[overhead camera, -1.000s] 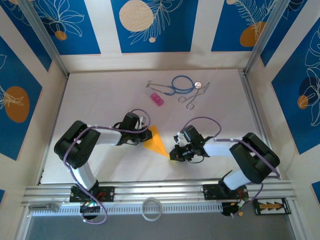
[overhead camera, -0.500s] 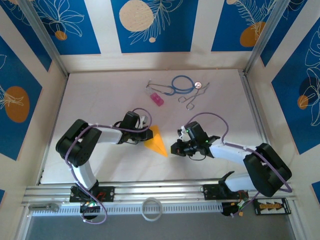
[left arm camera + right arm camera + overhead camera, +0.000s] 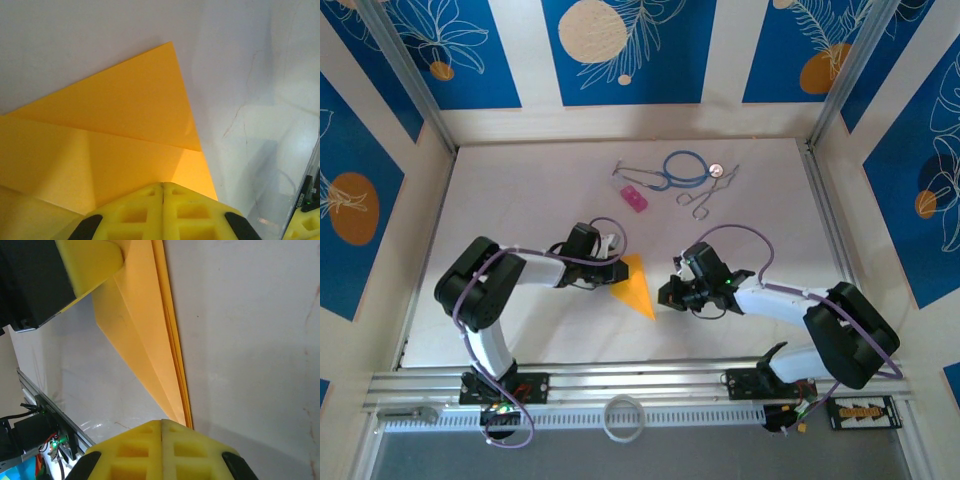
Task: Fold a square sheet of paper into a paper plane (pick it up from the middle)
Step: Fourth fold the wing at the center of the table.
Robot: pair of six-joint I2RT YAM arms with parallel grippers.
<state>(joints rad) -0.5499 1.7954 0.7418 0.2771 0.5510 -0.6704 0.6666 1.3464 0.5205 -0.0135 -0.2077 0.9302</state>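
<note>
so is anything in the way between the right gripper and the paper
Nothing visible is. The right gripper, shut, sits right at the pointed end of the folded paper. The left gripper, also shut, is on the paper's wide end. The pink block lies far behind, well clear.

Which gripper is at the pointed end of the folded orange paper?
The right gripper: its shut fingers meet the narrow tip of the folded orange paper. The left gripper, also shut, is at the paper's wide end.
</note>
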